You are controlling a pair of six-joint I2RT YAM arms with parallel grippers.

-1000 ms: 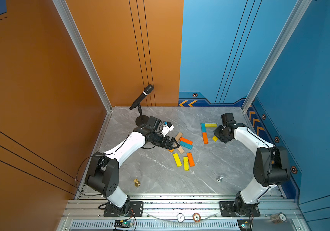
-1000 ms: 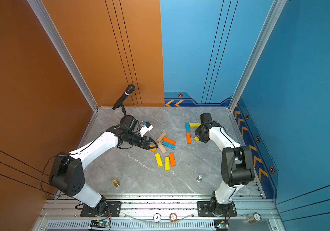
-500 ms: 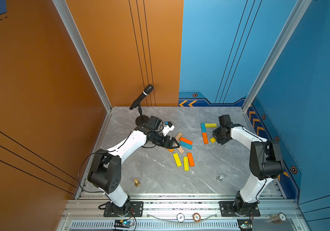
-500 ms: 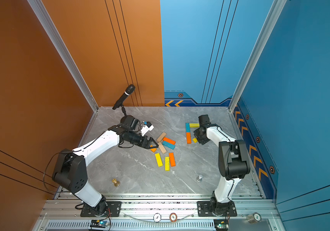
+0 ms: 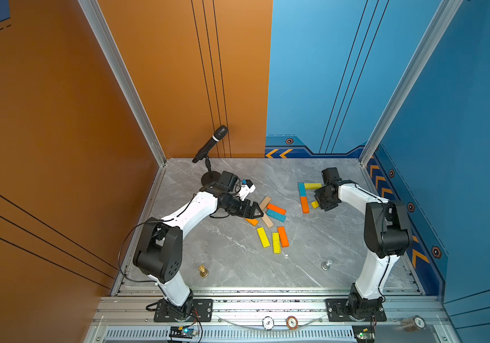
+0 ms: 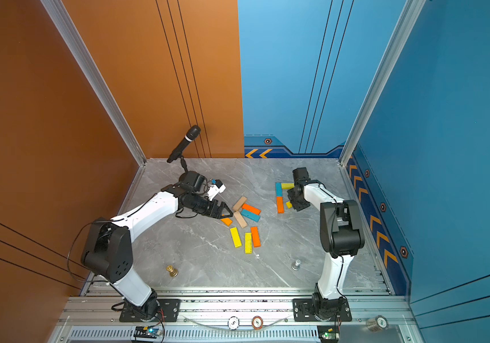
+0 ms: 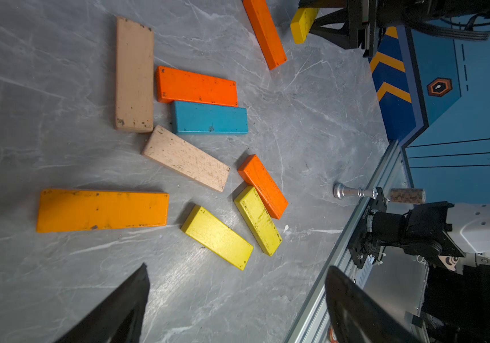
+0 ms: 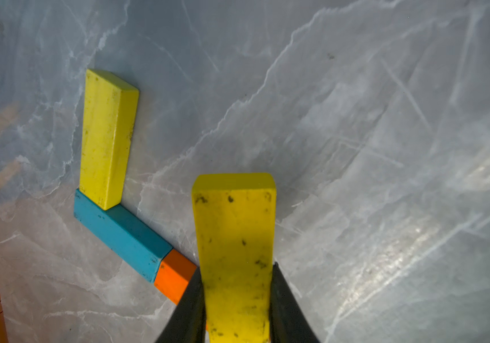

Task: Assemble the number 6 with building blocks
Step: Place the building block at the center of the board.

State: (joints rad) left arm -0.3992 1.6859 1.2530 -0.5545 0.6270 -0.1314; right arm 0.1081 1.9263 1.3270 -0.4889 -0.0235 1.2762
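The left end effector (image 5: 255,212) hovers low at the edge of the supply heap. Its jaws are spread wide with nothing between them, apparently lined up to pick the next piece. The amber block (image 5: 251,221) lies closest to its tips. The 8 loose building blocks (image 5: 276,215) lie flat on the counter (image 5: 232,255) at odd angles, some touching, so each will probably have to be taken across its narrow width.

To the right, well apart from the heap, the 6 has been started. A yellow block (image 5: 312,186) lies crosswise as the top bar, butted against a blue block (image 5: 301,189). The blue one runs end to end into an orange block (image 5: 304,205) to make the left stroke.

Just beside that orange block, the right end effector (image 5: 321,202) is clamped on a second yellow block (image 8: 235,252). It grips the narrow sides, and most of the block's length juts forward. That hold leaves the free end clear to meet the stroke, probably as the middle bar. 3 pieces are placed; the loop is not yet built.
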